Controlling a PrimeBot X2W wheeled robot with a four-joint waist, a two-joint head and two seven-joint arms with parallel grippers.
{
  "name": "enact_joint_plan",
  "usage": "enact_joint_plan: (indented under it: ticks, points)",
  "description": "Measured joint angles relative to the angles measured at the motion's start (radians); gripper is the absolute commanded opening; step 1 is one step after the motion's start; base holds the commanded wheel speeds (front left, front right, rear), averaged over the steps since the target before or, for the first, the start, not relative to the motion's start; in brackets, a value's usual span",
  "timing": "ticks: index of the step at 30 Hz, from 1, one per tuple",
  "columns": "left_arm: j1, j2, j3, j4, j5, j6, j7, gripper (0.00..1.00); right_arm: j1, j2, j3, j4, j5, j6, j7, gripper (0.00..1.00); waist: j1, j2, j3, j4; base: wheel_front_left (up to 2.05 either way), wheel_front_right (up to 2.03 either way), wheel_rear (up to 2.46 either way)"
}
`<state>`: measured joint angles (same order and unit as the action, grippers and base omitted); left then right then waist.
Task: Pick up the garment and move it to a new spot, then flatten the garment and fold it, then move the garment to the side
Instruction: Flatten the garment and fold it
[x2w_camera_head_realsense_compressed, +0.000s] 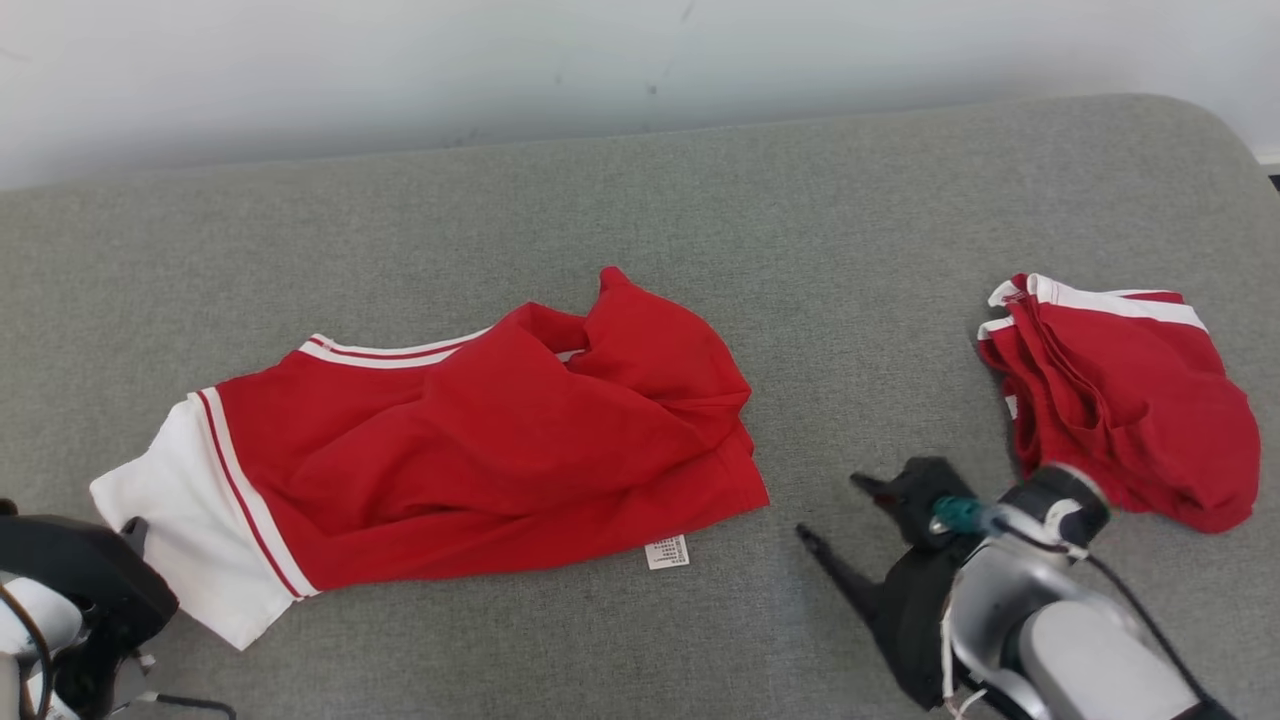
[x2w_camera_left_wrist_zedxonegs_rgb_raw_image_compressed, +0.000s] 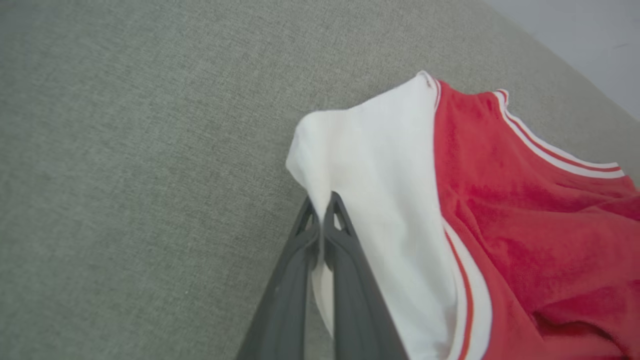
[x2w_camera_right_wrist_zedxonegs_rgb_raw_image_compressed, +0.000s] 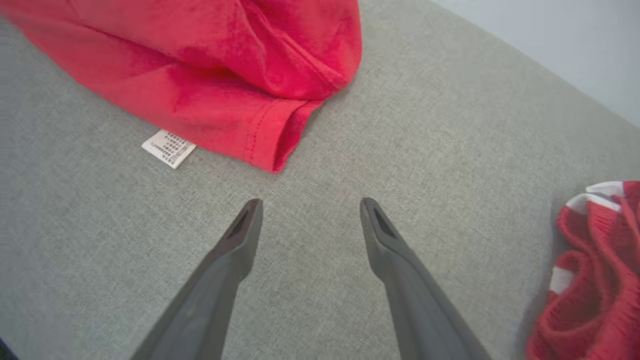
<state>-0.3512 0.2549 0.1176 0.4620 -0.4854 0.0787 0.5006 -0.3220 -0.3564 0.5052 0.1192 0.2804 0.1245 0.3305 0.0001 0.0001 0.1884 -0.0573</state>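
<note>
Left gripper (x2w_camera_left_wrist_zedxonegs_rgb_raw_image_compressed: 320, 201) pinches garment (x2w_camera_head_realsense_compressed: 480, 440) edge — right gripper (x2w_camera_right_wrist_zedxonegs_rgb_raw_image_compressed: 310, 207) spread nearby.

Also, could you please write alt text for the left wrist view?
The left gripper has its dark fingers shut on the edge of the white sleeve of a red T-shirt lying on a grey upholstered surface. Red and white stripes edge the sleeve seam and collar.
</note>
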Motion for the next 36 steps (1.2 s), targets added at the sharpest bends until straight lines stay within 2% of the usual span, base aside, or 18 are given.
enact_joint_plan:
  ticks: [7,16,17,18,19,20,32,36]
  points:
    - [-0.003,-0.002,-0.003,-0.011,0.000,0.000,0.002,0.00,-0.073,0.022,0.127,0.038,0.078,0.000,0.031,1.00,0.0000,0.0000,0.020,0.019,0.00,0.00,0.00]
    - [-0.005,-0.004,-0.003,-0.021,0.000,0.000,0.009,0.00,-0.149,0.022,0.192,0.115,0.133,0.000,0.039,1.00,0.0000,0.0000,0.037,0.032,0.00,0.00,0.00]
    - [-0.005,-0.005,-0.004,-0.021,-0.001,0.000,0.009,0.00,-0.154,0.022,0.199,0.125,0.140,0.000,0.039,0.91,0.0000,0.0000,0.038,0.033,0.00,0.00,0.00]
    - [-0.005,-0.005,-0.004,-0.021,-0.001,0.000,0.009,0.00,-0.160,0.022,0.206,0.136,0.148,0.000,0.039,0.20,0.0000,0.0000,0.038,0.034,0.00,0.00,0.00]
    - [-0.005,-0.005,-0.004,-0.021,-0.001,0.000,0.009,0.00,-0.163,0.021,0.212,0.142,0.154,0.000,0.039,0.02,0.0000,0.0000,0.039,0.035,0.00,0.00,0.00]
    - [-0.005,-0.006,-0.004,-0.021,-0.001,0.000,0.009,0.00,-0.164,0.020,0.219,0.145,0.162,0.000,0.037,0.00,0.0000,0.0000,0.039,0.036,0.00,0.00,0.00]
    - [-0.005,-0.006,0.000,-0.010,-0.003,0.000,-0.002,0.00,-0.202,-0.002,0.272,0.185,0.207,0.000,-0.025,0.00,0.0000,0.0000,0.025,0.040,0.00,0.00,0.00]
    - [-0.006,-0.008,0.031,-0.024,-0.047,-0.010,-0.031,0.00,-0.200,-0.027,0.232,0.170,0.222,0.000,-0.070,0.00,0.0000,0.0000,0.010,0.041,0.00,0.00,0.00]
